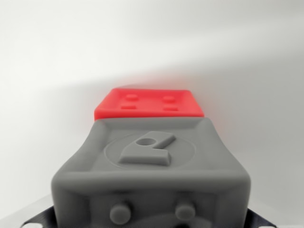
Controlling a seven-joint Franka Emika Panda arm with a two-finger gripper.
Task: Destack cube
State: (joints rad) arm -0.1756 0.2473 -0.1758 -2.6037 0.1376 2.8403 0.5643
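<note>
A grey cube (151,161) fills the lower half of the wrist view, very close to the camera. It has a raised logo on its upper face and two studs on its near face. Past its far edge shows a red cube (149,103) with several low studs on the face towards the camera. The two appear to touch along that edge. Of my gripper (151,221) only dark finger parts show, at the bottom left and bottom right corners, pressed against the grey cube's sides. The fingertips themselves are cut off by the frame.
A plain white surface (52,57) lies all round the cubes, with a soft shadow band across its middle. No other object shows.
</note>
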